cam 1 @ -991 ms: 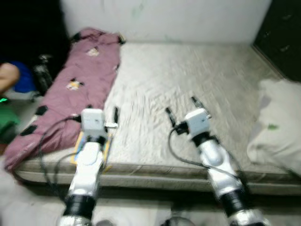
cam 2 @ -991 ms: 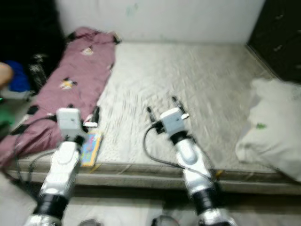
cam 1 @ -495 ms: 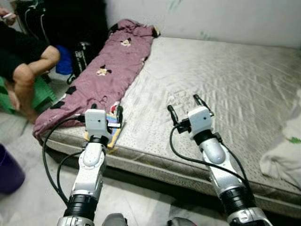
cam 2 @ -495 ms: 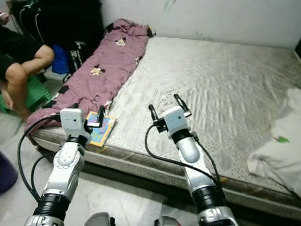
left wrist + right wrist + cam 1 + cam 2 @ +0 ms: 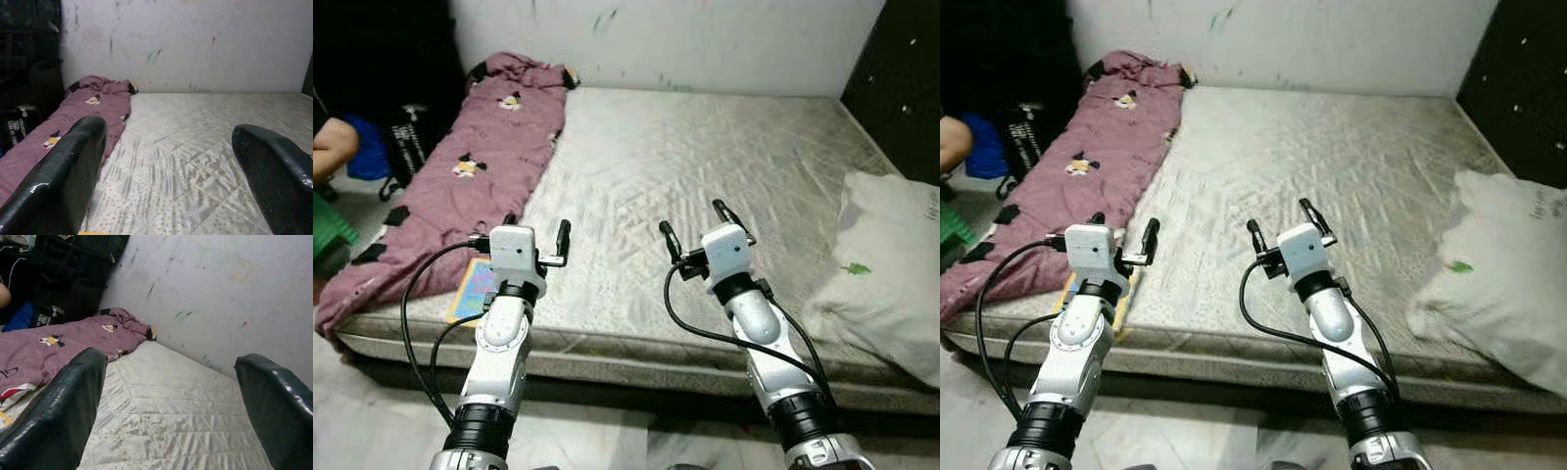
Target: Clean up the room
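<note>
Over mattress [image 5: 724,157]: left gripper [image 5: 535,233], right gripper [image 5: 691,227] jaws wide apart, holding nothing.

The mattress [image 5: 705,157] is quilted cloth, matt and ridged. At nine o'clock lies a soft maroon blanket [image 5: 475,166] (printed fabric); the fingers [image 5: 58,181] look like glossy black plastic.
</note>
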### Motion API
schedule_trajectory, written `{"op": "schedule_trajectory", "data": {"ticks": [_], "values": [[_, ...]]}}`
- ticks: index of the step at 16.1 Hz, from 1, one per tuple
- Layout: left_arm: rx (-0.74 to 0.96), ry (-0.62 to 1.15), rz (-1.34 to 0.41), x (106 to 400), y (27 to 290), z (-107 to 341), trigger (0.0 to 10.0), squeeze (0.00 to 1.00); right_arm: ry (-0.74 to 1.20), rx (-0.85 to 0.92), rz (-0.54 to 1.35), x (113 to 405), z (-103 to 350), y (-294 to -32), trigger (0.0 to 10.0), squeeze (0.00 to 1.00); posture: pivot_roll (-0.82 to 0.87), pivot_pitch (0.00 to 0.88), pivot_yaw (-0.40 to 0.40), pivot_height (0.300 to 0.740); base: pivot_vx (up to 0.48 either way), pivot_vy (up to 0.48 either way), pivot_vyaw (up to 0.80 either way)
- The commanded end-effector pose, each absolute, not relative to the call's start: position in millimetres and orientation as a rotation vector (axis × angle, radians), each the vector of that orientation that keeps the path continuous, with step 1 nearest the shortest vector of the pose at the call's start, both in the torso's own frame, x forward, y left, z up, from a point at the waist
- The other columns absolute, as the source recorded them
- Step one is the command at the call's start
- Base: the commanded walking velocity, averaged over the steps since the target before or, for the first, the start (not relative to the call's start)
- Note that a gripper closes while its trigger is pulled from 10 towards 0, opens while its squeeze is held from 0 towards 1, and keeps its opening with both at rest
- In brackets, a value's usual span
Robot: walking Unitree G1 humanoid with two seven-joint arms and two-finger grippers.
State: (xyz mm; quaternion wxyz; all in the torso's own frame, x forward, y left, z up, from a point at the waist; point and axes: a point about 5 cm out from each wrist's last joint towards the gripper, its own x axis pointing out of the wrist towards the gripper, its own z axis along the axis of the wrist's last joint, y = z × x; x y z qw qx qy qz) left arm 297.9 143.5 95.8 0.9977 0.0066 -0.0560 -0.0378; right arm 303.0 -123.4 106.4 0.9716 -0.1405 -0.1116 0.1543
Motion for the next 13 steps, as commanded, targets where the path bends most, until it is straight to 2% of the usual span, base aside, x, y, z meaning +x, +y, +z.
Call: {"op": "schedule_trajectory", "data": {"ticks": [1, 4, 7, 8, 13], "values": [[0.011, -0.122, -0.068, 299.2, 146.5, 98.2, 10.0, 0.00, -0.241, -0.283, 0.321, 305.5, 110.7, -120.6, 10.0, 0.00, -0.04, 0.000, 0.011, 0.740, 0.341, 0.000, 0.00], [0.014, -0.130, -0.078, 298.6, 145.3, 98.5, 10.0, 0.00, -0.238, -0.279, 0.319, 305.5, 110.5, -121.2, 10.0, 0.00, -0.04, 0.000, 0.011, 0.740, 0.391, 0.000, 0.00], [0.009, -0.124, -0.076, 298.4, 145.5, 97.6, 10.0, 0.00, -0.238, -0.282, 0.318, 305.7, 109.9, -121.5, 10.0, 0.00, -0.04, 0.000, 0.011, 0.740, 0.446, 0.000, -0.60], [0.008, -0.122, -0.074, 298.4, 145.7, 97.3, 10.0, 0.00, -0.239, -0.283, 0.319, 305.6, 109.9, -121.5, 10.0, 0.00, -0.04, 0.000, 0.011, 0.740, 0.375, 0.000, 0.00], [-0.003, -0.095, -0.046, 298.4, 146.9, 94.5, 10.0, 0.00, -0.235, -0.291, 0.320, 304.5, 108.2, -122.2, 10.0, 0.00, -0.04, 0.000, 0.011, 0.740, 0.049, 0.000, 0.00]]}}
